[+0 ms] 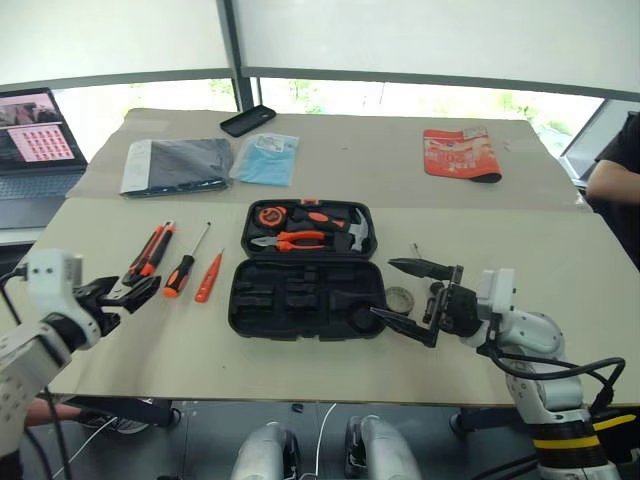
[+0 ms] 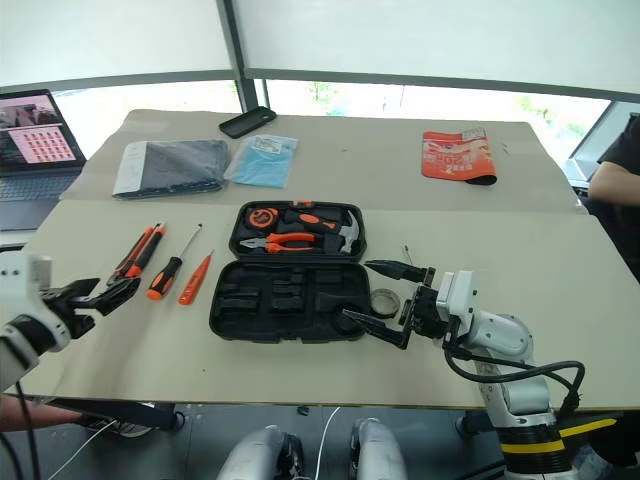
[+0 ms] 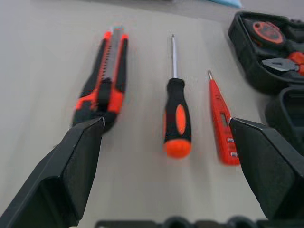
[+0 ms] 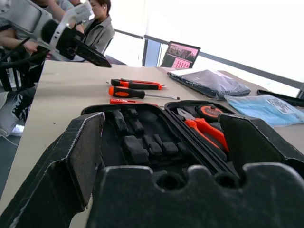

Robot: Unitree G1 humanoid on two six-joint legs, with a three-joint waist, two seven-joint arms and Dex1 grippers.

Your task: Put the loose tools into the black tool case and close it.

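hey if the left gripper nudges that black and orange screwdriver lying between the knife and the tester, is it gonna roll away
Probably somewhat. The screwdriver has a rounded handle and thin round shaft, so a sideways nudge could roll it toward the utility knife or tester screwdriver. It looks rigid, so it shouldn't flex. Its smooth-looking handle might slip in the jaws.

Two beige desks (image 1: 560,290) pushed together in front of me, seam running across past the middle. Behind them a wide window band (image 1: 420,100) with bright daylight and greenery outside, pale roller blinds (image 1: 420,35) pulled down over the upper part, a dark vertical frame post (image 1: 232,50) between panes. Open laptop (image 1: 35,145) with a pinkish screen off my left on a lower surface. Grey floor (image 1: 420,440) under the near edge. A person's dark sleeve (image 1: 618,175) at far right.
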